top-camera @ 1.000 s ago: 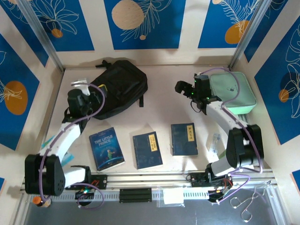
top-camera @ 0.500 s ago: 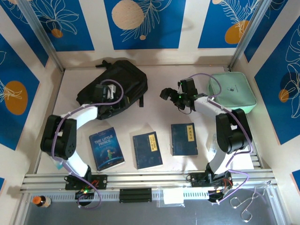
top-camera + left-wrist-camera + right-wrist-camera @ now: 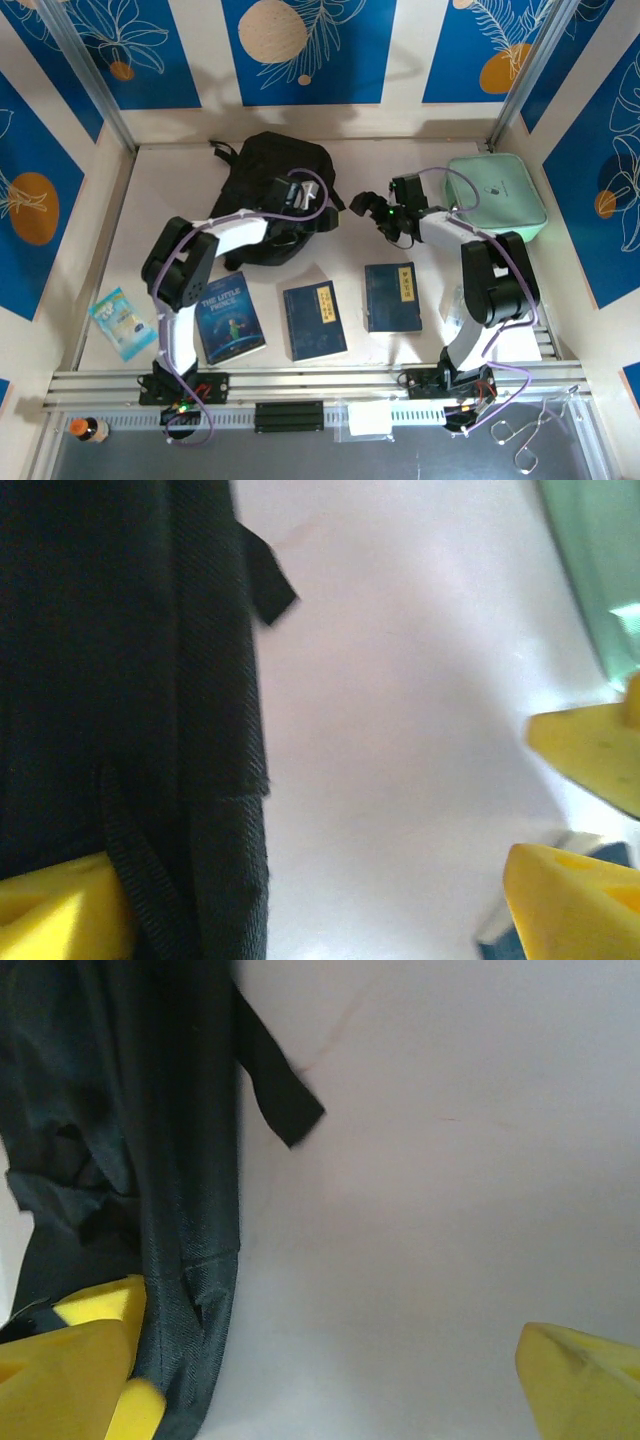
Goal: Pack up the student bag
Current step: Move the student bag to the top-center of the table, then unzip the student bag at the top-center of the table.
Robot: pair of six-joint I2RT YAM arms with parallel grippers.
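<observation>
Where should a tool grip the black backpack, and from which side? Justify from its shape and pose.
Probably the seamed edge of the backpack facing the mint pouch, approached from the table beside it: the soft body lies too broad for the jaws, while that edge is thin and exposed.
</observation>
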